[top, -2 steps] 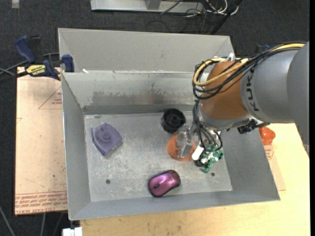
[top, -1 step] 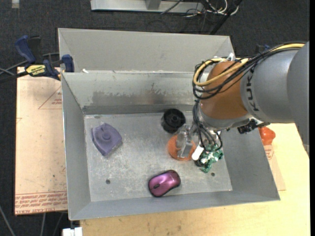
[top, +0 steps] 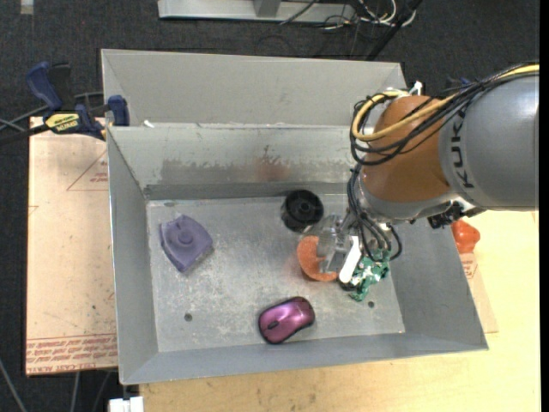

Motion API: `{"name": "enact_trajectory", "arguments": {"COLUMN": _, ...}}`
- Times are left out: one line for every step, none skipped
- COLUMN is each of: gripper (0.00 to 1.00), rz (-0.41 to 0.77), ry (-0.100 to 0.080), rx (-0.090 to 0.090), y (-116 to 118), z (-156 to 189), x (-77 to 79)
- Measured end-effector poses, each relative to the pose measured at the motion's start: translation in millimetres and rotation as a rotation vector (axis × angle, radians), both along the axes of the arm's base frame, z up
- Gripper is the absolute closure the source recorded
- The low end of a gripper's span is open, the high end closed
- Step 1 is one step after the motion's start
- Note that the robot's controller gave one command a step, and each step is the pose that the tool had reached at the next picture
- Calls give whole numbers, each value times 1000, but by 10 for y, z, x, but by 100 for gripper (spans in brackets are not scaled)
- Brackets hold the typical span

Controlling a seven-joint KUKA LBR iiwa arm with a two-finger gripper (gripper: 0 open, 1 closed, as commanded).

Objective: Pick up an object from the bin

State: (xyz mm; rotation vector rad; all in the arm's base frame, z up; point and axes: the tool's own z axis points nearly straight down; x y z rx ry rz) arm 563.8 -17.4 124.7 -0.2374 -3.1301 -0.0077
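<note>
Well, the jaws of the grey arm [top: 502,144] are low inside the grey metal bin [top: 129,247], at the right side of an orange rounded plastic piece [top: 309,260] and covering its right edge. Whether the jaws are open, closed, or gripping the orange piece, I cannot tell, because the orange wrist cover [top: 403,166] and the cables hide this place from above. Just behind the orange piece, towards the back wall, stands a black round knob-like object [top: 302,209]. In front of the orange piece and a little to its left lies a shiny purple computer mouse [top: 286,318]. Well apart to the left of the orange piece rests a pale lilac flat plastic shape [top: 184,243].
</note>
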Motion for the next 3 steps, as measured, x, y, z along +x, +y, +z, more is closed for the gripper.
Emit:
{"name": "enact_trajectory", "arguments": {"gripper": 100, "rz": -11, "ry": -14, "rx": 0, "y": -11, "z": 390, "x": -9}}
{"name": "enact_trajectory", "arguments": {"gripper": 100, "rz": -144, "ry": -6, "rx": 1, "y": -78, "z": 164, "x": -40}}
{"name": "enact_trajectory", "arguments": {"gripper": 100, "rz": -41, "ry": -21, "rx": 0, "y": -169, "z": 1364, "x": -14}}
